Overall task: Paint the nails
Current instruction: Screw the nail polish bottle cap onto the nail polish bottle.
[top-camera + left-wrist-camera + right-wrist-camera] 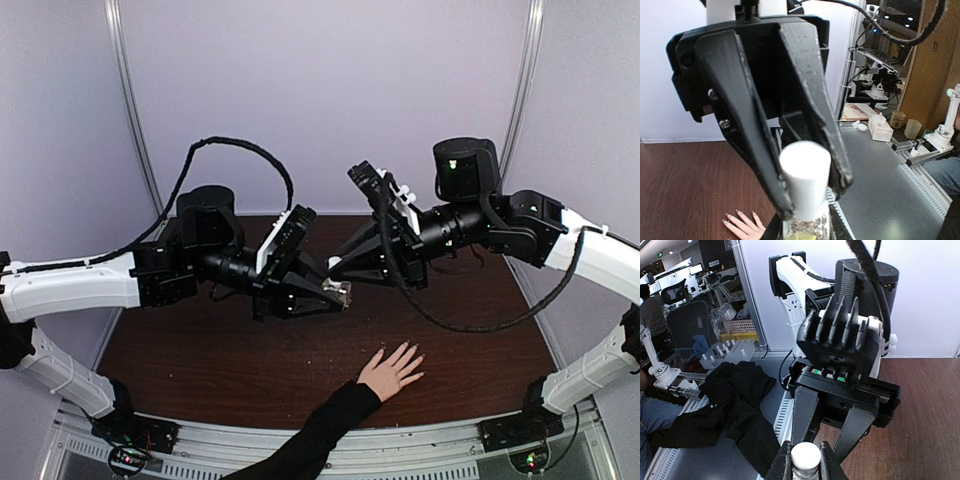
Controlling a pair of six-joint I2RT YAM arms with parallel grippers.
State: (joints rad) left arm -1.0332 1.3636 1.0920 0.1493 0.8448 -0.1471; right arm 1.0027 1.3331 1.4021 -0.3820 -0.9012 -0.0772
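Pale nails (414, 351) lie apart, below the left claw (345, 293).

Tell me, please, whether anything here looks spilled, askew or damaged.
Nothing stands out. The left gripper holds the small clear glass bottle above the dark brown wooden table, and the right gripper is shut on its white cylindrical cap. No spill shows, and the light-skinned human hand lies flat, fingers spread.

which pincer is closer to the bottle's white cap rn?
Right. The right pincer is shut on the white cap itself. The left pincer grips the glass bottle just below the cap, facing the right one.
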